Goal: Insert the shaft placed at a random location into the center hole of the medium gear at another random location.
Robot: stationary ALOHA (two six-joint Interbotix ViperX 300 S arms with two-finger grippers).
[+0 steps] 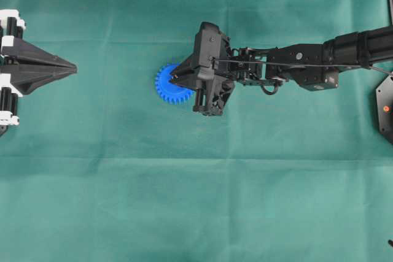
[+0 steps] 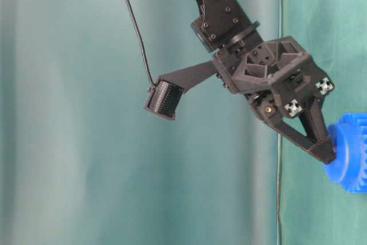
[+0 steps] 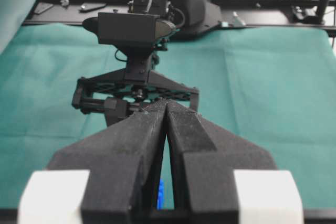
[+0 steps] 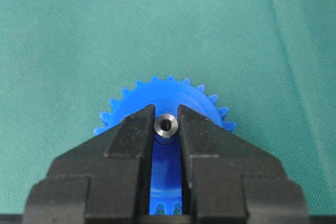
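1. The step in hand appears to be the insertion itself: the right gripper (image 4: 167, 124) is closed narrowly on the shaft (image 4: 166, 126), a small silvery pin pinched between its two black fingertips, directly over the medium gear (image 4: 173, 103).
2. The medium gear, bright blue with small teeth, lies flat on the green-covered desk (image 1: 184, 200), left of centre in the overhead view, partly hidden under the right gripper.
3. The shaft's round end faces the right wrist camera, so its long axis seems to run along the gripper's pointing direction, down toward the gear's face.
4. The center hole is hidden behind the shaft and fingertips; whether the pin has entered cannot be told.
5. The next move likely calls for keeping the pin square over the hole, pressing gently, then releasing.
6. The left gripper (image 3: 166, 109) hangs apart at the desk's left edge, jaws together, holding nothing.
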